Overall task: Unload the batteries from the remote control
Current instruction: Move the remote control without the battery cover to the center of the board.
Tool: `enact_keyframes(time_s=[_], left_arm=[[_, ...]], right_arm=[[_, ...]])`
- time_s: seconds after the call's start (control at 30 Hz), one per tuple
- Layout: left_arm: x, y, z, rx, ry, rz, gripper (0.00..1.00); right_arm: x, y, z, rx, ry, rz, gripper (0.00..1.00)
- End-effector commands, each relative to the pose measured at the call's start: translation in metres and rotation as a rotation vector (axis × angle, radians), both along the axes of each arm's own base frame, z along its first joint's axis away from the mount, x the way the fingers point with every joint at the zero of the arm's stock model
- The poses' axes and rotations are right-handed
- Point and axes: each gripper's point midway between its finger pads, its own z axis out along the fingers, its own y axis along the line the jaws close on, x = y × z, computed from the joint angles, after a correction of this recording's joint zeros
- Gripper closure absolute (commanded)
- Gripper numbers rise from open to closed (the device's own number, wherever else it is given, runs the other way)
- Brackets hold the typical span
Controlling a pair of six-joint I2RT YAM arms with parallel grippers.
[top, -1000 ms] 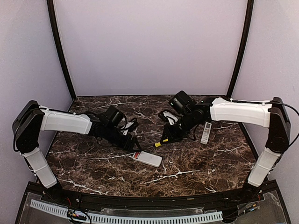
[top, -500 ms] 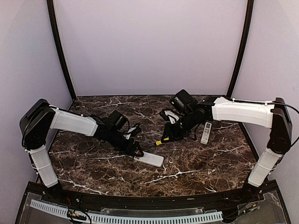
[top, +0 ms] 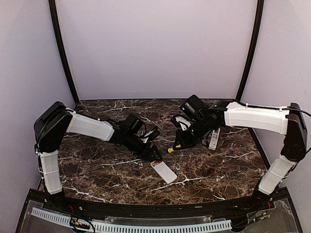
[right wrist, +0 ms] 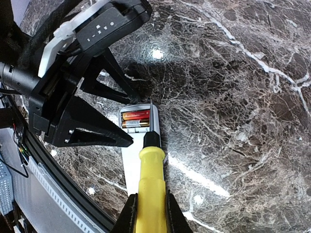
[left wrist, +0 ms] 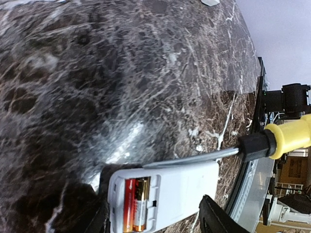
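Dark marble table [top: 97, 170] here, white veins all over. Near the front, about centre, lies a white remote [top: 164, 171] (back up, cover off), set at an angle. Well apart on the right, a second remote [top: 214, 139] lies flat.

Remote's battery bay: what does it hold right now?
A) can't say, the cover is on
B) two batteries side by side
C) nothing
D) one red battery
B: the right wrist view shows two batteries lying side by side in the uncovered bay of the white remote, just beyond the tip of the yellow-handled screwdriver.
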Motion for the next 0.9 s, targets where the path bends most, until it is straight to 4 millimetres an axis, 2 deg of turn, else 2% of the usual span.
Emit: enact_keyframes(time_s=[0.0, 0.1, 0.17, 0.27, 0.3, 0.4, 0.6, 0.73, 0.87], left_arm=[[-0.013, -0.028, 0.023, -0.111, -0.010, -0.089, 0.38], [-0.009, -0.031, 0.029, -0.110, -0.040, -0.087, 0.38], [-0.003, -0.025, 0.029, -0.063, -0.079, -0.054, 0.37], [0.009, -0.007, 0.032, 0.039, -0.132, 0.029, 0.34], [0.011, -0.003, 0.037, 0.054, -0.138, 0.054, 0.34], [0.013, 0.016, 0.035, 0.140, -0.115, 0.157, 0.33], [-0.014, 0.024, 0.028, 0.120, 0.100, 0.255, 0.42], [-0.023, 0.020, 0.026, 0.091, 0.179, 0.278, 0.49], [-0.028, 0.018, 0.018, 0.095, 0.222, 0.287, 0.51]], right_arm=[[0.001, -0.017, 0.006, 0.003, -0.006, -0.015, 1.00], [-0.001, -0.024, 0.002, -0.001, 0.016, -0.013, 1.00], [-0.005, -0.027, -0.001, -0.013, 0.030, 0.001, 1.00], [-0.013, -0.027, 0.000, -0.004, 0.053, 0.031, 1.00], [-0.016, -0.025, 0.000, 0.008, 0.064, 0.043, 1.00], [-0.017, -0.024, 0.000, 0.009, 0.074, 0.050, 1.00], [-0.017, -0.016, 0.000, 0.027, 0.087, 0.075, 1.00], [-0.017, -0.014, -0.002, 0.029, 0.089, 0.086, 1.00], [-0.017, -0.015, -0.007, 0.012, 0.093, 0.083, 1.00]])
